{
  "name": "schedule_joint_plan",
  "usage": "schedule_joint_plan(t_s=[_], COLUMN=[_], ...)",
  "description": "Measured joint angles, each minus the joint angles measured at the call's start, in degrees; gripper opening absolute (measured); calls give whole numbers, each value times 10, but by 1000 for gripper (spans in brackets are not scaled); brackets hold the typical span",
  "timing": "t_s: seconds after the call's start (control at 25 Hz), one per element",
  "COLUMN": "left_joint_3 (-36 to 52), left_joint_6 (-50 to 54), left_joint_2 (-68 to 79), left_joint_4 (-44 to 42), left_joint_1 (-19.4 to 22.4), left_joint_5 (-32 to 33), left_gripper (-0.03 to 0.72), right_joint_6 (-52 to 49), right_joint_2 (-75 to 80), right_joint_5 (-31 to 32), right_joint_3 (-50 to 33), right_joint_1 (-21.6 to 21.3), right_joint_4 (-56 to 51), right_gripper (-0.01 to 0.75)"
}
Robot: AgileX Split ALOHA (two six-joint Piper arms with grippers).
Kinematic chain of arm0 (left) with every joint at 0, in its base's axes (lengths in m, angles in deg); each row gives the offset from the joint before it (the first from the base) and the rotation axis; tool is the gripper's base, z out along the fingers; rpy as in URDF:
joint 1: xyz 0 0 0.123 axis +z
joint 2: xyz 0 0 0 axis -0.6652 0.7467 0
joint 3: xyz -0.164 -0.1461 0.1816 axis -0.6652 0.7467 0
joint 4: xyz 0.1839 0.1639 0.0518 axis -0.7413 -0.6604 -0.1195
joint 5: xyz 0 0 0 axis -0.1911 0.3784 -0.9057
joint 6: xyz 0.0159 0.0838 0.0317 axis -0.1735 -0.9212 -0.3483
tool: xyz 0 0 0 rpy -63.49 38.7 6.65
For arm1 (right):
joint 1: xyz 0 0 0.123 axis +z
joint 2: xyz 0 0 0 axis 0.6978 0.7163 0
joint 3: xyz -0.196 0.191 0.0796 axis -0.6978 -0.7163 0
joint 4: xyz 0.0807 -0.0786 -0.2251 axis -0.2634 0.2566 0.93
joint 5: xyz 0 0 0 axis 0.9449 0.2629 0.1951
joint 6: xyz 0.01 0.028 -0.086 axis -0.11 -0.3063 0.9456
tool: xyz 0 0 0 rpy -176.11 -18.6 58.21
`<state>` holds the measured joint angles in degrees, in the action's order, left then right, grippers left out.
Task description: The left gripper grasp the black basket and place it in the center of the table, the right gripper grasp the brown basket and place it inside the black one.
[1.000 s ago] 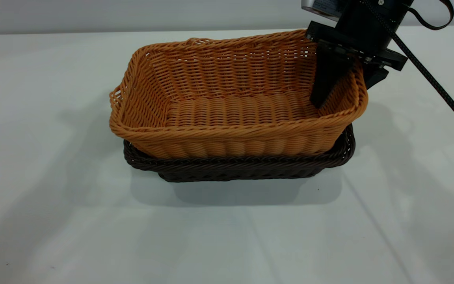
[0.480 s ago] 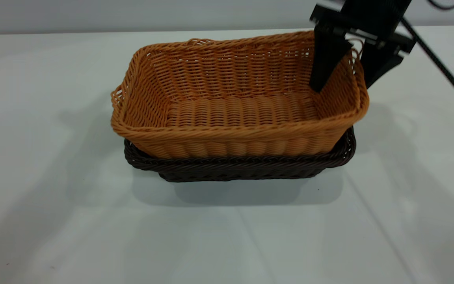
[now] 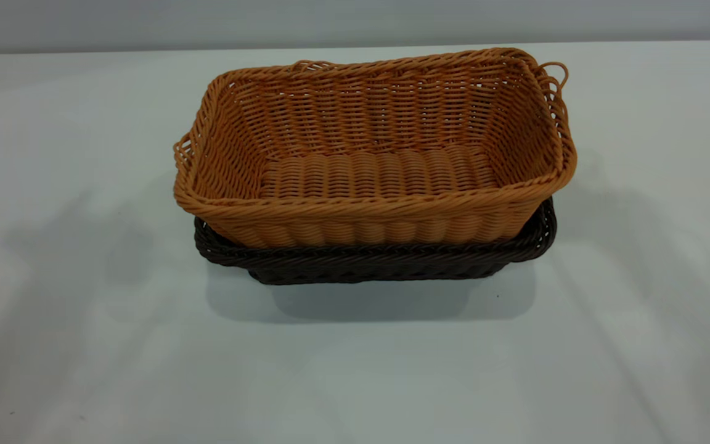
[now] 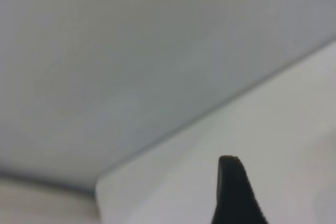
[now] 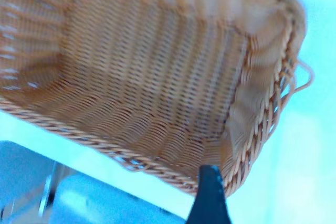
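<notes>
The brown basket (image 3: 367, 172) sits nested inside the black basket (image 3: 379, 266) at the middle of the white table (image 3: 84, 345). Only the black basket's rim and lower wall show beneath it. Neither gripper is in the exterior view. My right gripper (image 5: 211, 203) hangs above the brown basket (image 5: 157, 66), over one short end of its rim. It holds nothing, and only one black tip of it shows. My left gripper (image 4: 233, 192) is away from the baskets, over bare table (image 4: 294, 129) near a table edge, and only a black tip of it shows.
A loose loop of wicker (image 3: 557, 69) sticks out at the brown basket's far right corner. The table's far edge (image 3: 84, 52) runs behind the baskets, with a grey wall beyond. Bare tabletop lies on all sides of the stack.
My right gripper, open astride the brown basket's right rim, rose up and left the exterior view. The nested baskets stayed in place.
</notes>
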<state>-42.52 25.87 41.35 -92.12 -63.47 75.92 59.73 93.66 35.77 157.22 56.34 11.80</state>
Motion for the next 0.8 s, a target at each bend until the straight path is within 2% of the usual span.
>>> schedule_joint_plan(t_s=[0.36, 0.56, 0.8], left_joint_3=[0, 25, 164], left_joint_6=[-6, 19, 20], left_joint_2=[-79, -85, -92], left_joint_4=[3, 13, 61], left_joint_1=[0, 0, 0], left_joint_5=[291, 298, 298], left_gripper=[405, 383, 349], right_joint_6=[-22, -12, -32], right_joint_2=[-232, -342, -441], right_joint_5=[18, 21, 20], right_joint_3=[-9, -103, -326], right_joint_1=[0, 0, 0], right_joint_4=[0, 17, 33], right_gripper=[509, 500, 500])
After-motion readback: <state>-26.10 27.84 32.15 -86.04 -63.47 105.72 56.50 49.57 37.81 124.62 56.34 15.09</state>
